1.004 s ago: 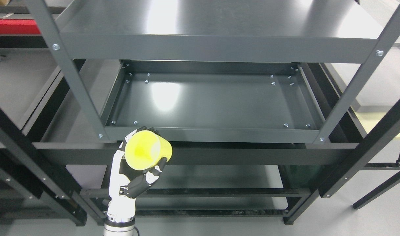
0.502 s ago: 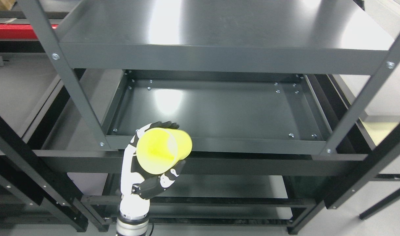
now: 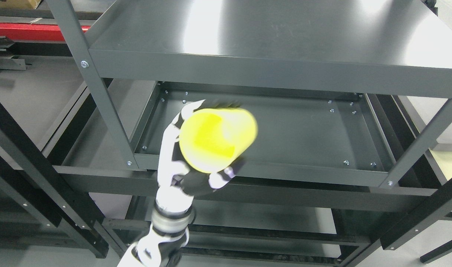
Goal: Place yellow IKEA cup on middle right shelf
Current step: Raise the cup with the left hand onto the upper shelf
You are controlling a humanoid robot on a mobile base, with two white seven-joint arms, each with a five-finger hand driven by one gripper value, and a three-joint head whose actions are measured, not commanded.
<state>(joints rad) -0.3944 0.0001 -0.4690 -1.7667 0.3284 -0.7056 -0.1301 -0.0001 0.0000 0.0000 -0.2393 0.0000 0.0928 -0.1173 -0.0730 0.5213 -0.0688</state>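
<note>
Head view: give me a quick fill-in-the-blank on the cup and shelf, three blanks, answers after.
1. The robot's ____ hand grips the yellow plastic cup.
2. The cup lies tilted, its open mouth facing ____ the camera.
3. The dark grey metal middle shelf under the top shelf holds ____ objects.

Missing words: left; toward; no

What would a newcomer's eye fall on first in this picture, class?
First, the bright yellow cup, gripped in the robot's left hand and tipped on its side with its open mouth toward the camera, at the front left of the middle shelf. Around it stands the dark grey metal rack, its bare top shelf shining with glare.
</note>
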